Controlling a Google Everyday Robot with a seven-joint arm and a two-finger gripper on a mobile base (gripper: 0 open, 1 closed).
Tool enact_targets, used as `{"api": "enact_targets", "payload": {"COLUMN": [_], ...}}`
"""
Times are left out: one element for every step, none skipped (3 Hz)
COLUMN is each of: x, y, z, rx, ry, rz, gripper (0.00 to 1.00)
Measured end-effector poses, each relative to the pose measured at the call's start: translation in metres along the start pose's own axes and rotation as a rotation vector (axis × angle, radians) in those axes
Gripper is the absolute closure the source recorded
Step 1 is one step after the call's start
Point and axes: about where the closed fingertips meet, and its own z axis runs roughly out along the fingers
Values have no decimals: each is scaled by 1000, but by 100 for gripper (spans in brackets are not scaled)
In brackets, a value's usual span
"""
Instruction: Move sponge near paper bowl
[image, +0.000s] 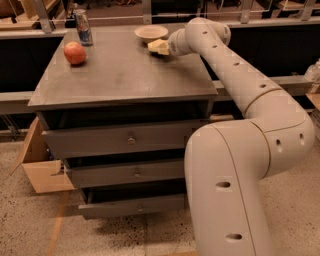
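At the far edge of the desk (125, 70), toward its right corner, the gripper (165, 47) reaches in from the right at the end of the arm and sits low over the top. The sponge (156, 46) shows as a pale yellow lump right at the gripper's tip, on its left side and touching it. Whether the gripper is clamped on the sponge or merely against it cannot be told. The paper bowl (151, 33) stands just beyond the sponge, by the far edge, very close to it.

There is one sponge, one paper bowl, one red apple (74, 52) near the left edge, and one can (83, 27) at the far left corner. The desk front has three drawers.
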Motion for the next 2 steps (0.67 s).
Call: {"api": "enact_targets", "payload": {"x": [4, 5], "y": [3, 4], "z": [3, -1], "rx": [-11, -15], "ry": [16, 12], "rz": [5, 26], "gripper": [36, 13]}}
